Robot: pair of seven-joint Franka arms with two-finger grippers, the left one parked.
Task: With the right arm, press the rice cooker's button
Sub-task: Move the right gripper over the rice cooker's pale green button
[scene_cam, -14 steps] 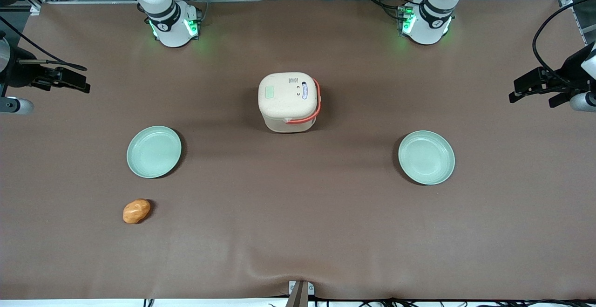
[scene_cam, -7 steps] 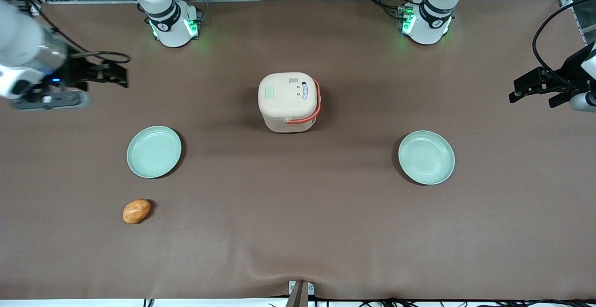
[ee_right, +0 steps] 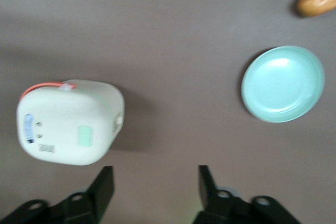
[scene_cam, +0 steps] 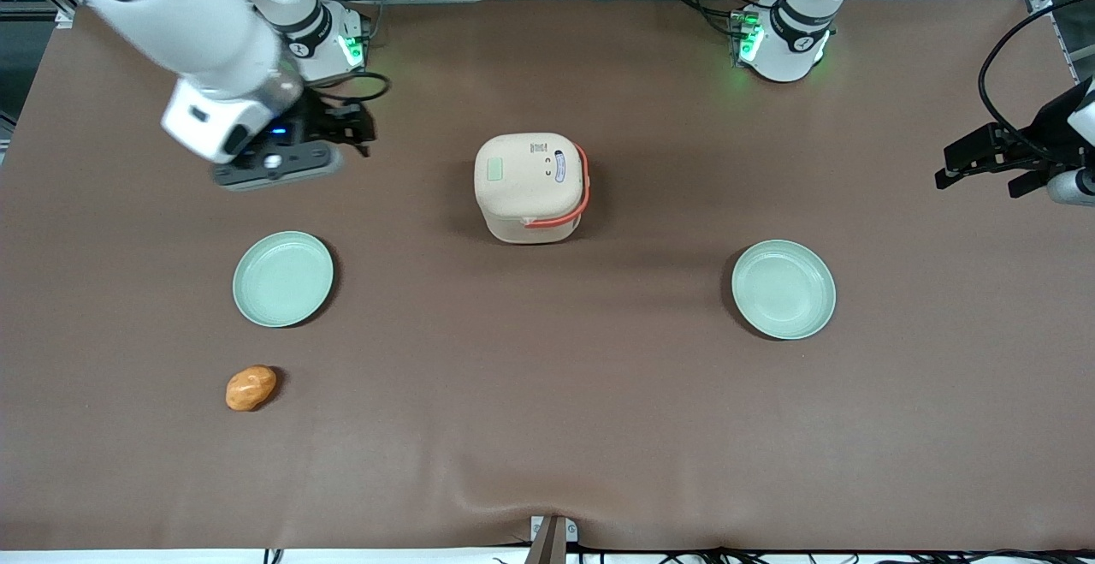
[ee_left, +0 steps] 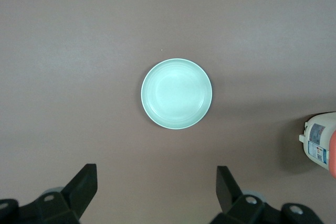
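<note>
The cream-beige rice cooker (scene_cam: 531, 187) stands closed in the middle of the table, its orange-red strap handle folded down along one side. A pale green rectangle, two small marks and a label show on its lid. It also shows in the right wrist view (ee_right: 69, 123). My right arm (scene_cam: 184, 25) reaches over the table from its base, and its black gripper (scene_cam: 346, 126) hangs above the cloth beside the cooker, toward the working arm's end. In the right wrist view the gripper (ee_right: 156, 178) is open and empty over bare cloth.
A round pale green plate (scene_cam: 283, 279) and an orange-brown bread roll (scene_cam: 251, 388) lie nearer the front camera, toward the working arm's end. A second green plate (scene_cam: 784, 289) lies toward the parked arm's end. A brown cloth (scene_cam: 547, 427) covers the table.
My right arm has swung in from the table's edge toward the rice cooker, carrying the gripper much closer to it. The cooker, plates and roll have not moved.
</note>
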